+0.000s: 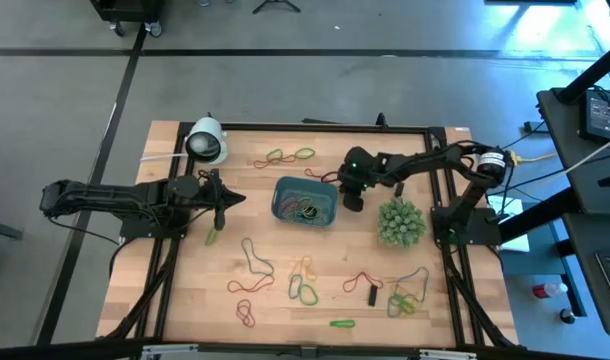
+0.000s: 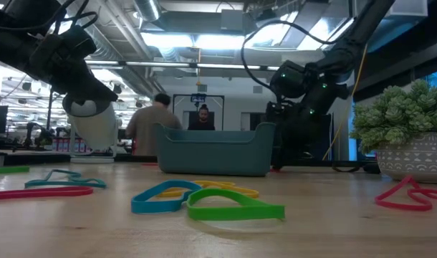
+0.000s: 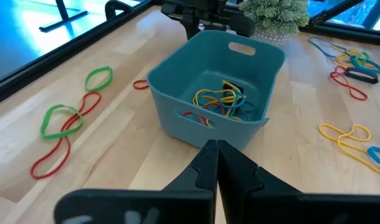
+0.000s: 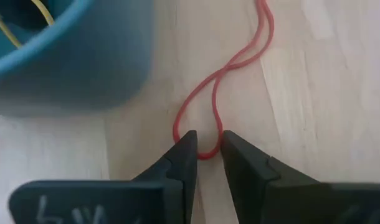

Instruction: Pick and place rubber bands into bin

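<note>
The bin, a shallow teal tray with rounded corners and handle slots, sat upright near the table's centre. It held a tangle of yellow, red, blue and dark rubber bands. Further bands lay scattered on the wood: green and red loops behind the bin, others in front. One thin red band lay just beside the bin's wall.

Left gripper pointing at the bin

Its two dark fingers are pressed together, tips near the bin's wall. Yellow, red and blue bands lie inside the bin. More bands lie on the table, and a plant sits behind.
</note>
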Robot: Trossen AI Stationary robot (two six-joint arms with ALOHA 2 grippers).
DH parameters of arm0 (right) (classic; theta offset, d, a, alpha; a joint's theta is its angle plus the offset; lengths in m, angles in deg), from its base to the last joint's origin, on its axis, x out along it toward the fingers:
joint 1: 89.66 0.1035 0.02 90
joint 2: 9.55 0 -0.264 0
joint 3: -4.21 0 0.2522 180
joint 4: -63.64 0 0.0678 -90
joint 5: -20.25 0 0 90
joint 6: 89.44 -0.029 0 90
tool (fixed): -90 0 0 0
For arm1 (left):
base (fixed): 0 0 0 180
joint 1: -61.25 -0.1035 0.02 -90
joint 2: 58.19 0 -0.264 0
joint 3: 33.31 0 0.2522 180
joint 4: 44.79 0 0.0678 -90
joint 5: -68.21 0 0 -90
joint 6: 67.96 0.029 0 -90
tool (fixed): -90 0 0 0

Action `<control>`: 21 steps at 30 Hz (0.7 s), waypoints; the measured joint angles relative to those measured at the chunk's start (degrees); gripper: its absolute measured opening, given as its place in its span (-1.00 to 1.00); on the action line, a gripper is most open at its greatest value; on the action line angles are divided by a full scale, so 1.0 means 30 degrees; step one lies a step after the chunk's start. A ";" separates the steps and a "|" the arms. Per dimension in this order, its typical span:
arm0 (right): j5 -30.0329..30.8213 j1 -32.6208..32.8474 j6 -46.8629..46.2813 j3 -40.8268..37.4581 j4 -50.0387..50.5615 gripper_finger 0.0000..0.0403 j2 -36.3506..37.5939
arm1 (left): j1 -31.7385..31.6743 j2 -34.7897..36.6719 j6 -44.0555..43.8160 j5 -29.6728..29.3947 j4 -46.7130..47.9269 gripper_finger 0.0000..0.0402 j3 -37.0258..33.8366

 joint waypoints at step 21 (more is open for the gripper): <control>0.2586 -0.0053 -0.2041 -0.0506 0.6154 -0.99 0.6269 | 0.0007 0.0000 -0.0292 -0.0007 -0.0007 -1.00 0.0000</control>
